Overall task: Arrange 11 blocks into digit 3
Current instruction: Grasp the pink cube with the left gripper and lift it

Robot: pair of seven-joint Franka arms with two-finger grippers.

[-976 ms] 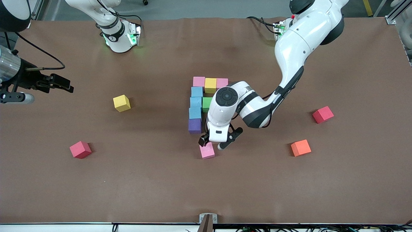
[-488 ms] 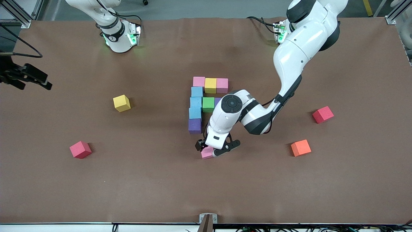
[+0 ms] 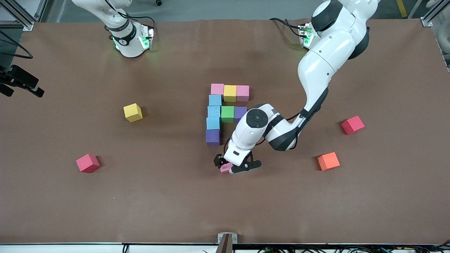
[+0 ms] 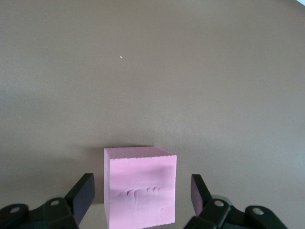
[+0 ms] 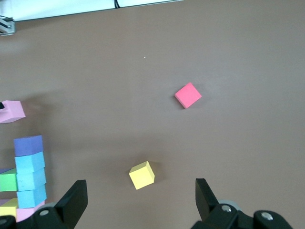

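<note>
Since a second ago the left tool point(image 3: 235, 168) has come down around the loose pink block point(image 3: 225, 168), and the right tool point(image 3: 21, 82) has drawn back toward the tabletop's edge at the right arm's end. Left tool fingers point(image 4: 85, 193) stand on either side of the pink block point(image 4: 140, 186) with a slim gap showing at each face, so the jaws are open and not yet pressing; the block rests on the tabletop point(image 3: 175, 203). Just beside this tool, farther from the front camera, lies the partly built digit 3 point(image 3: 225, 112): a bar of pink, yellow and pink, a column of three light blue cubes ending in a purple block point(image 3: 212, 137), and a green block point(image 3: 227, 114) with a second purple one beside it. An orange block point(image 3: 328, 161) sits well apart toward the left arm's end, with a red cube point(image 3: 352, 125) nearby. Right tool hangs with its jaws spread wide, holding nothing, over bare tabletop; a loose yellow block point(image 5: 142, 174) and another red cube point(image 5: 188, 95) lie beneath its camera.
</note>
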